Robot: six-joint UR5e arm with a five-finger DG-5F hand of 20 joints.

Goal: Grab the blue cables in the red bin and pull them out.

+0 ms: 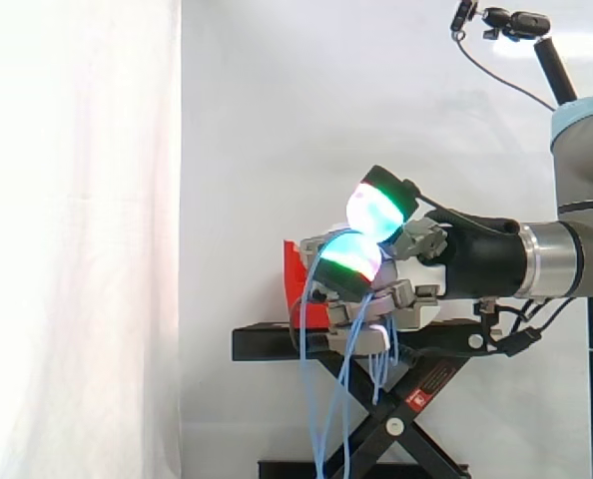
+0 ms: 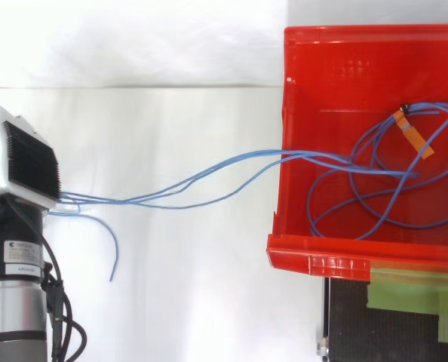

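Hand: you see the hand (image 1: 416,297) with its fingers curled round the blue cables (image 2: 209,175); the pads (image 1: 354,254) glow green and white.
Hand position: in the top view the hand (image 2: 24,162) sits at the view's left edge, well apart from the red bin (image 2: 337,264).
Cables, gripped end: in the side view the strands (image 1: 326,399) hang from the fingers, past the top edge of the black stand (image 1: 277,342) and in front of its crossed legs.
Cables, bin end: several loops lie on the bin floor, with an orange tag (image 2: 414,136) on one strand.
Edge crossing: the strands pass over the bin wall that faces the hand, about midway along it.
Open room: white ground lies between hand and bin, crossed by the strands; one loose end curls down near the hand.
Bin front: the rim sits above green tape (image 2: 412,290) on the stand.
Backdrop: white curtain (image 1: 77,249).
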